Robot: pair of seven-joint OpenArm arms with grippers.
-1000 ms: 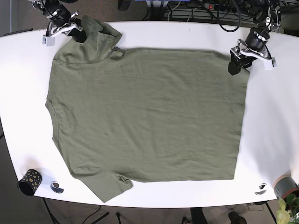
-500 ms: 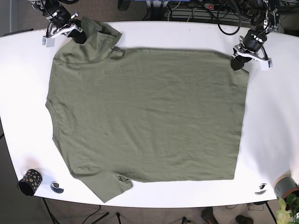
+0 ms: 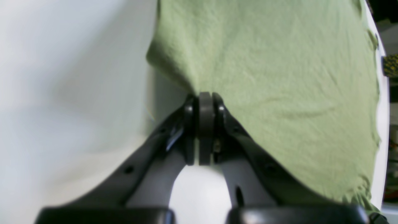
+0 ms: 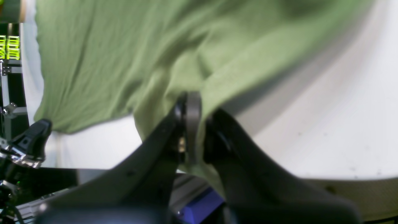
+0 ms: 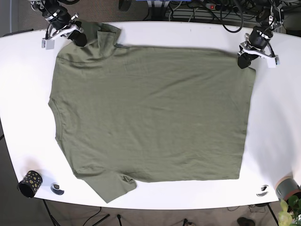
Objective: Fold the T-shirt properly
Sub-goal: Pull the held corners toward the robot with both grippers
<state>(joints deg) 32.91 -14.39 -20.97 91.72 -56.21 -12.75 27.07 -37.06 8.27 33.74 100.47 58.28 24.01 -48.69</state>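
Note:
An olive-green T-shirt (image 5: pixel 150 113) lies spread flat over the white table (image 5: pixel 273 122). My left gripper (image 5: pixel 243 61) is shut on the shirt's far right corner; the left wrist view shows the gripper (image 3: pixel 203 102) pinching the T-shirt's (image 3: pixel 264 62) hem. My right gripper (image 5: pixel 80 36) is shut on the sleeve at the far left corner. In the right wrist view that gripper (image 4: pixel 189 105) clamps a fold of the T-shirt (image 4: pixel 124 56), which is lifted and bunched there. The near sleeve (image 5: pixel 113 186) lies at the front edge.
A black dotted cup (image 5: pixel 30 183) and a small ring-shaped object (image 5: pixel 57 189) sit at the front left corner. Another small object (image 5: pixel 262 190) and a grey cup (image 5: pixel 287 187) are at the front right. Cables (image 5: pixel 207 12) run behind the table's far edge.
Both grippers have moved only slightly; the whole shirt lies nearly where it did.

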